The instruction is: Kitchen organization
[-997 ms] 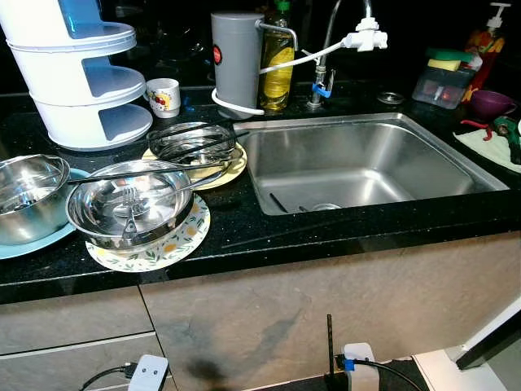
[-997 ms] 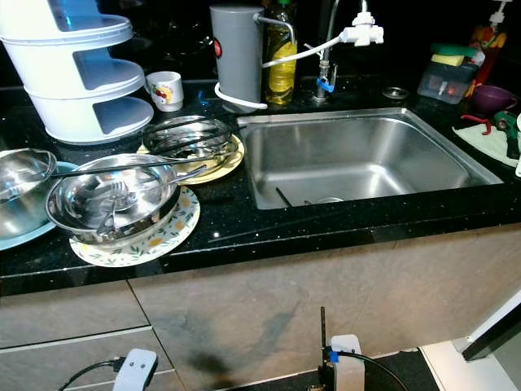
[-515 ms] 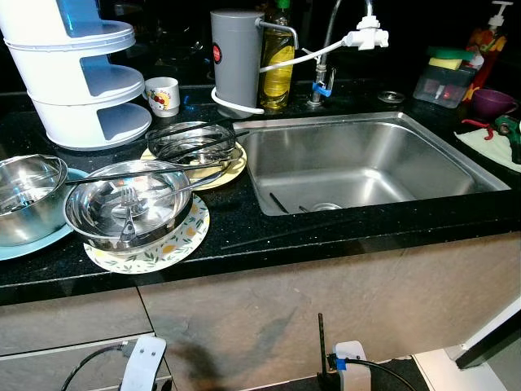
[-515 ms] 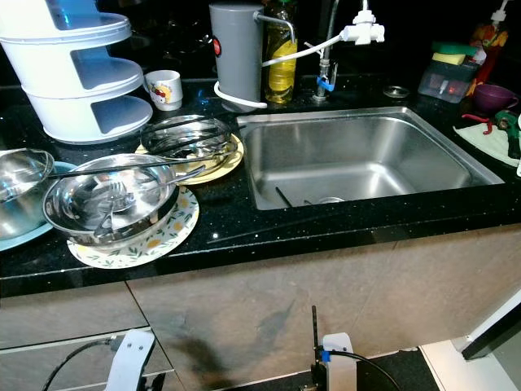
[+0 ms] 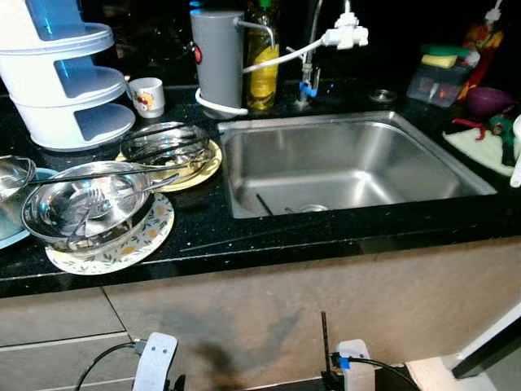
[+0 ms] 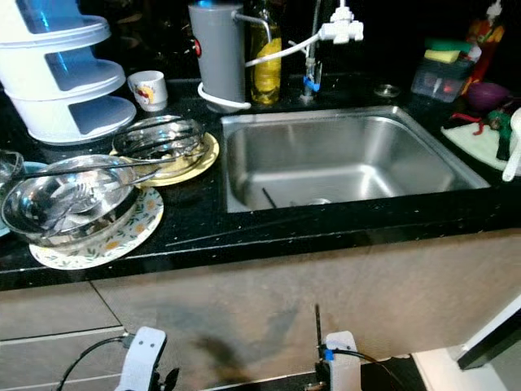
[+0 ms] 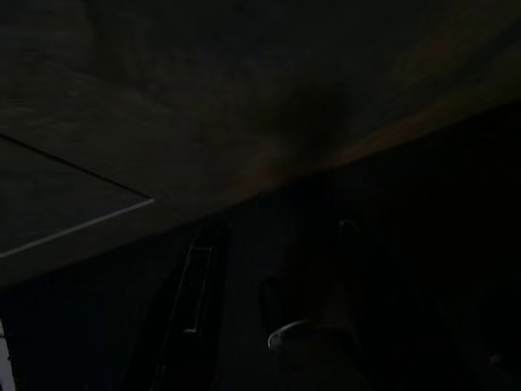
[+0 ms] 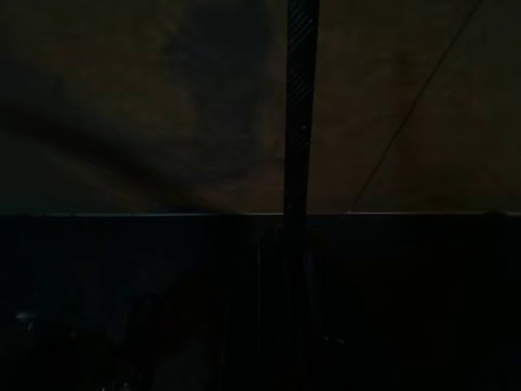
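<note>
On the black counter, a steel bowl [image 5: 81,213] holding a fork and long chopsticks rests on a floral plate [image 5: 122,248]. Behind it a second steel bowl [image 5: 165,142] with utensils sits on a yellow plate [image 5: 207,163]. Another steel bowl [image 5: 10,183] is cut off at the left edge. The steel sink [image 5: 350,163] holds a dark utensil near the drain. Both arms hang low before the cabinet front: my left arm [image 5: 155,371] and my right gripper [image 5: 324,342]. Both wrist views are very dark.
A white tiered rack [image 5: 61,81], a mug [image 5: 146,96], a grey canister [image 5: 218,57], an oil bottle [image 5: 260,57] and the faucet [image 5: 346,32] line the back. A sponge box [image 5: 440,81], purple bowl [image 5: 487,99] and cloth [image 5: 488,147] sit right of the sink.
The whole picture has shifted left, so the camera has moved. My left arm has come a little further into view at the bottom. The dishes have not moved.
</note>
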Controlling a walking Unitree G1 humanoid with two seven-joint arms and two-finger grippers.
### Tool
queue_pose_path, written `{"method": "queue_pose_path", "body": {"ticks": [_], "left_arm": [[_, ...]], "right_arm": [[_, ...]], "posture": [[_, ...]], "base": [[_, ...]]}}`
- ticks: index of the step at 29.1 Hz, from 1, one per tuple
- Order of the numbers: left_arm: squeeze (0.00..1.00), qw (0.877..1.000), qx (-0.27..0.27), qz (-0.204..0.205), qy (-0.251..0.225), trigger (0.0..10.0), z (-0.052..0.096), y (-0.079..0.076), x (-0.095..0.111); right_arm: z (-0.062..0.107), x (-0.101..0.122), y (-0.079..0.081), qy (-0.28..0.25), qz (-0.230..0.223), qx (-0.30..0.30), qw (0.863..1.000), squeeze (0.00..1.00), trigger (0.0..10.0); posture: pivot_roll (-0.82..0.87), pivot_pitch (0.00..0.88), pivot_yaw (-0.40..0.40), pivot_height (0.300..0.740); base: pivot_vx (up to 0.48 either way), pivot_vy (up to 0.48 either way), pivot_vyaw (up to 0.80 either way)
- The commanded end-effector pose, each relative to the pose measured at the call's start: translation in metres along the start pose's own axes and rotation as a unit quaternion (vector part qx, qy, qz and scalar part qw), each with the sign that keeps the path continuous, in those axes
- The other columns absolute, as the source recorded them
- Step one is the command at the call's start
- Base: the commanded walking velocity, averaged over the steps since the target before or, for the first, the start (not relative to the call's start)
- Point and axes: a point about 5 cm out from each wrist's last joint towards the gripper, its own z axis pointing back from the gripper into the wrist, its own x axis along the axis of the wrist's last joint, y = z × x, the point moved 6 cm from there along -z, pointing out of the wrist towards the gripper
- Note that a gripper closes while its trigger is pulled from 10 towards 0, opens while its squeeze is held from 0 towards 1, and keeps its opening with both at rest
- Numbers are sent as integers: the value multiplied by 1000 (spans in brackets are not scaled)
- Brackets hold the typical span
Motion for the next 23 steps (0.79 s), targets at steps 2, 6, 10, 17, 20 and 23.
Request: {"method": "queue_pose_path", "body": {"ticks": [2,6,10,17,20,23], "left_arm": [[0,1000,-2,-1,10,10000,2,-1,-8],[0,1000,-1,1,9,10000,3,-1,-8],[0,1000,0,3,8,10000,3,-1,-8],[0,1000,8,16,5,10000,2,1,-8],[0,998,21,66,-3,10000,2,5,-4],[0,997,20,67,-11,10000,2,5,-1]], "right_arm": [[4,-9,0,12,0,0,1000,0,10000],[4,-9,0,11,1,1,1000,0,10000],[4,-8,0,10,2,2,1000,0,10000],[3,-7,0,8,5,4,1000,0,10000],[3,-6,0,6,6,5,1000,0,10000],[3,-5,0,6,7,6,1000,0,10000]], "posture": [[-59,156,-26,740],[-59,157,-27,740],[-60,159,-28,740],[-63,158,-27,740],[-65,156,-28,740],[-65,154,-30,740]], "base": [[0,-422,0],[0,-420,0],[0,-422,0],[0,-419,0],[0,0,0],[0,480,0]]}}
